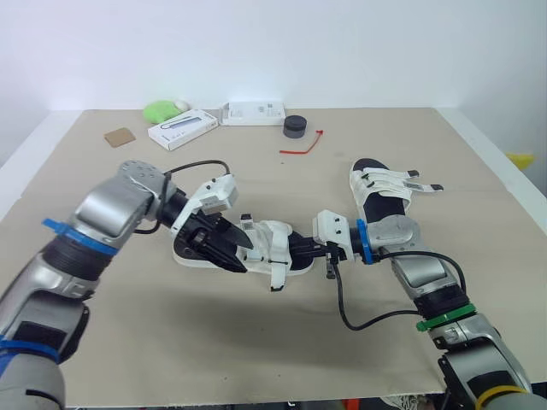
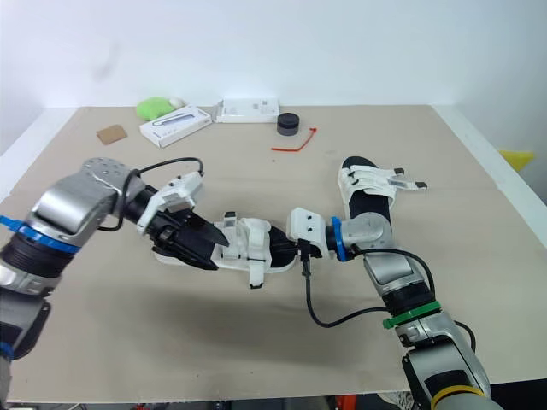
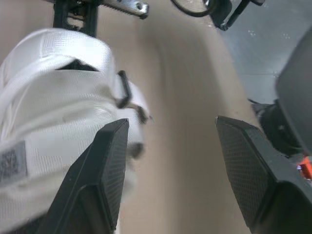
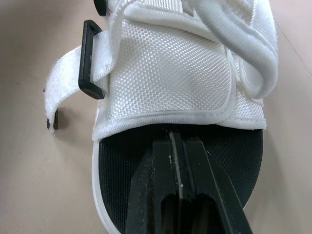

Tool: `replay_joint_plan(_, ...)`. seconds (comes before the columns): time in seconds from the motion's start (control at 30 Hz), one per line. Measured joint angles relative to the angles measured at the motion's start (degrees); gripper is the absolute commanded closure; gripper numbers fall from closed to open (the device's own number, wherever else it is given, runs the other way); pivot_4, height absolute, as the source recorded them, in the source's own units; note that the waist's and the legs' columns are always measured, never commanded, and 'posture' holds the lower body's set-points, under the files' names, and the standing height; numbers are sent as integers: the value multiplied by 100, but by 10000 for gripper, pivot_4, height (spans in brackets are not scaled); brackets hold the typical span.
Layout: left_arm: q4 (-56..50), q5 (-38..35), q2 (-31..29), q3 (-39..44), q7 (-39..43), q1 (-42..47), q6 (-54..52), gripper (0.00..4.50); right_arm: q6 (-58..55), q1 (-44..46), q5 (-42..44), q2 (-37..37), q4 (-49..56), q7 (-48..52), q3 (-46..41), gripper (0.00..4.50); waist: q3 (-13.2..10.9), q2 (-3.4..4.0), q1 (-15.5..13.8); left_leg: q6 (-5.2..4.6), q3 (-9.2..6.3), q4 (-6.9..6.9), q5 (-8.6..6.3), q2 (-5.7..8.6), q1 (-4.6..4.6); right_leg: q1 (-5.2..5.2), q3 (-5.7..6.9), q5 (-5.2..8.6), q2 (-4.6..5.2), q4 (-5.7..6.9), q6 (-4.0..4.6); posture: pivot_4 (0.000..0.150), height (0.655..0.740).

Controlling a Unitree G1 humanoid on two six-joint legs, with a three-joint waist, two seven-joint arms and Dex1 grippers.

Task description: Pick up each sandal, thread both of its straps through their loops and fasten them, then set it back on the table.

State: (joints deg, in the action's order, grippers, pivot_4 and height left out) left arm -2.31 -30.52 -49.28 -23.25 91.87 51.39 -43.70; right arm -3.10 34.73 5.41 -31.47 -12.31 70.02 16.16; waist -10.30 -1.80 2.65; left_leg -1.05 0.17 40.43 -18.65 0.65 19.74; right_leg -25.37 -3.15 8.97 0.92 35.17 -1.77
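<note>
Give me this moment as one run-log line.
left gripper open beside near sandal | right gripper shut over its footbed | strap tail loose | second sandal on table, strap ends sticking out

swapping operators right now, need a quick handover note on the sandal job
The left gripper is open, one finger above the near sandal.
The right gripper is shut, tips on that sandal's black footbed.
The near sandal rests on the table; one strap is through its loop, with the free end loose.
The far sandal lies beside the right arm, straps sticking out sideways.
Done: nothing fastened that I can see.
Left: fasten both sandals and set them down.
</note>
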Motion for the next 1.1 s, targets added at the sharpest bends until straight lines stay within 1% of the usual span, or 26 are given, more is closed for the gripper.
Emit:
replay_joint_plan(0.03, -345, -325, -294, 79, 10, -102, -162, 15702, 2, -5, 1, -2, -2, 7, -5, 45000, 0, 2, 1, -1, 0, 0, -1, 1, -2, 0, 0, 4, 1, 2, -1, 1500, 7400)
replay_joint_plan(0.07, -506, -470, -406, 120, 17, -176, -255, 15702, 1, -2, 1, -9, -9, 14, -7, 45000, 0, 1, 0, -1, -1, 0, -2, 1, -2, 1, 2, 5, 2, 2, 0, 1500, 7400)
replay_joint_plan(0.1, -627, -588, -461, 151, 22, -257, -320, 15702, 2, -4, 1, -15, -12, 16, -11, 45000, 0, 1, -1, -1, -1, 0, -2, 1, -3, 2, 2, 5, 2, 3, 0, 1500, 7400)
replay_joint_plan(0.13, -891, -734, -477, 317, -41, -560, -485, 15702, 3, 1, 0, -11, -18, 14, -7, 45000, 1, 3, -1, -1, 2, 0, -2, 2, -5, 3, 0, 4, 3, 2, 0, 1500, 7400)
replay_joint_plan(0.23, -1317, -880, -412, 402, -345, -1254, -669, 15702, 6, 6, 0, -2, -36, 12, -6, 45000, 1, 2, -1, 0, 0, 0, -1, 2, -6, 3, 2, 5, 4, 6, 1, 1500, 7400)
replay_joint_plan(0.3, -1465, -855, -210, 493, -797, -1748, -654, 15702, 4, 7, -2, -4, -44, 17, -9, 45000, 0, 0, -3, 2, -3, 1, 0, -1, -6, 3, 6, 4, 2, 6, 4, 1500, 7400)
replay_joint_plan(0.37, -1465, -829, 117, 658, -1343, -2048, -658, 15702, 4, 7, -4, -8, -49, 28, -10, 45000, 0, -2, -10, 5, -6, 1, 2, -1, -7, 5, 10, 2, 3, 7, 8, 1500, 7400)
replay_joint_plan(0.4, -1470, -822, 327, 771, -1657, -2178, -651, 15702, 7, 7, -5, -8, -50, 28, -9, 45000, 1, -2, -10, 5, -5, 1, 3, -1, -9, 5, 9, 0, 3, 7, 8, 1500, 7400)
replay_joint_plan(0.5, -1540, -780, 636, 923, -2180, -2418, -573, 15702, 23, 7, -5, -6, -51, 41, -5, 45000, 1, -1, -11, 6, -5, 0, 3, -2, -10, 5, 9, 0, 3, 8, 11, 1500, 7400)
replay_joint_plan(0.53, -1543, -682, 811, 964, -2434, -2545, -457, 15702, 37, 8, -5, -7, -53, 58, -7, 45000, 1, -1, -13, 6, -6, 0, 2, -2, -9, 5, 10, -19, 3, 6, 43, 1500, 7400)
replay_joint_plan(0.67, -1508, -294, 1279, 964, -3130, -2888, -101, 15702, 48, 11, -5, -11, -56, 71, -6, 45000, 2, 0, -17, 6, -5, -1, 2, 2, -7, 6, 10, -21, 9, 2, 44, 1500, 7400)
replay_joint_plan(0.73, -1490, -105, 1350, 935, -3314, -3067, 19, 15702, 49, 10, -5, -14, -56, 79, -7, 45000, 2, 1, -17, 6, -5, -1, 2, 3, -7, 5, 11, -21, 10, 1, 43, 1500, 7400)
replay_joint_plan(0.83, -1438, -22, 1446, 935, -3431, -3080, 75, 15702, 46, 12, -7, -24, -56, 85, -13, 45000, 2, 0, -16, 6, -6, -1, 2, 3, -8, 8, 12, -22, 11, 1, 42, 1500, 7400)
replay_joint_plan(1.0, -1386, 6, 1590, 932, -3507, -3079, 69, 15702, 45, 12, -7, -26, -56, 94, -12, 45000, 2, 0, -16, 6, -5, -2, 2, 3, -8, 8, 13, -21, 11, 1, 42, 1500, 7400)
replay_joint_plan(1.03, -1317, 7, 1717, 897, -3510, -3070, 68, 15702, 45, 16, -7, -31, -56, 99, -11, 45000, 2, 1, -16, 6, -5, -1, 2, 4, -9, 8, 13, -21, 12, 1, 41, 1500, 7400)
replay_joint_plan(1.1, -1266, 5, 1750, 792, -3482, -3052, 64, 15702, 46, 16, -7, -31, -55, 99, -9, 45000, 2, 0, -16, 6, -4, -1, 2, 4, -8, 8, 12, -22, 12, 1, 40, 1500, 7400)
